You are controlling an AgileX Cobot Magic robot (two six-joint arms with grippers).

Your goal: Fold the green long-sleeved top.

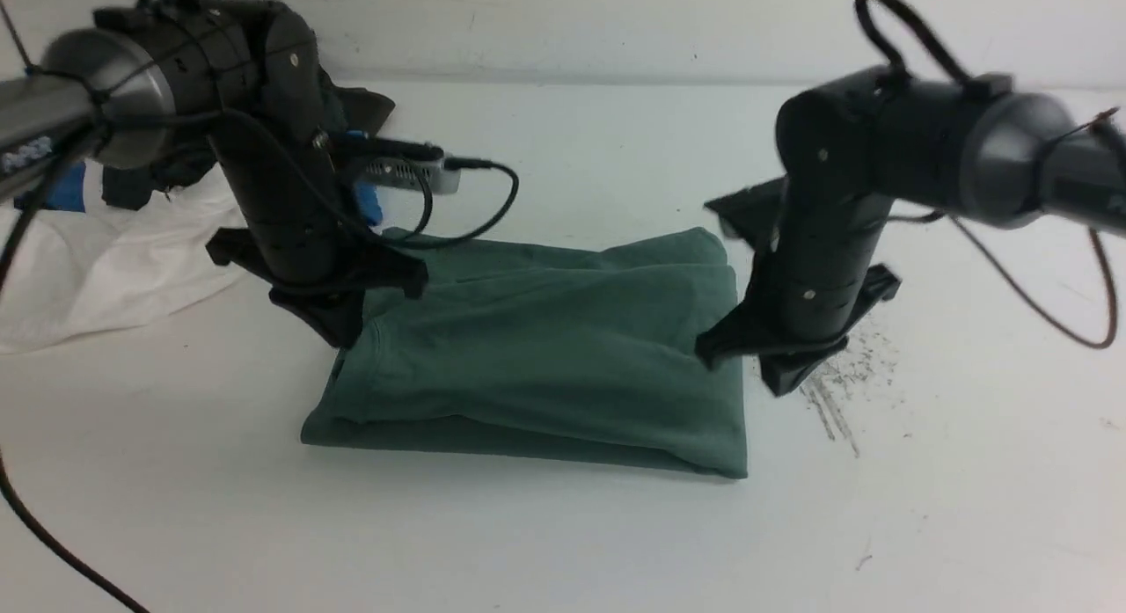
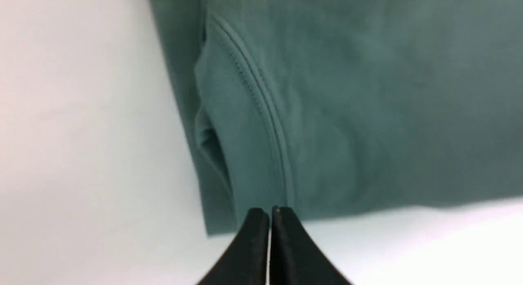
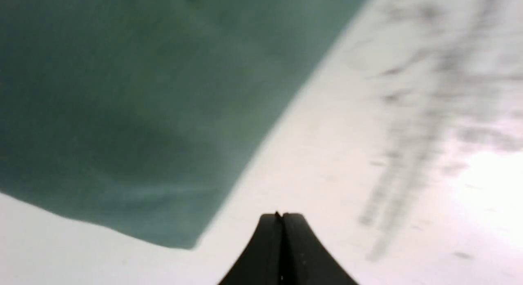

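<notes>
The green long-sleeved top (image 1: 545, 358) lies folded into a thick rectangle in the middle of the white table (image 1: 563, 543). My left gripper (image 1: 339, 332) hovers at the top's left front corner. In the left wrist view its jaws (image 2: 269, 213) are pressed together with nothing between them, just over the edge of the top (image 2: 347, 93), where a stitched seam (image 2: 253, 97) runs. My right gripper (image 1: 778, 384) hangs beside the top's right edge. Its jaws (image 3: 282, 215) are shut and empty over bare table, next to a corner of the top (image 3: 122, 113).
A crumpled white garment (image 1: 106, 261) lies at the far left, with a blue one (image 1: 66, 191) and a dark one (image 1: 352, 107) behind the left arm. Grey scuff marks (image 1: 836, 393) streak the table below the right gripper. A black cable (image 1: 44, 534) crosses the lower left corner.
</notes>
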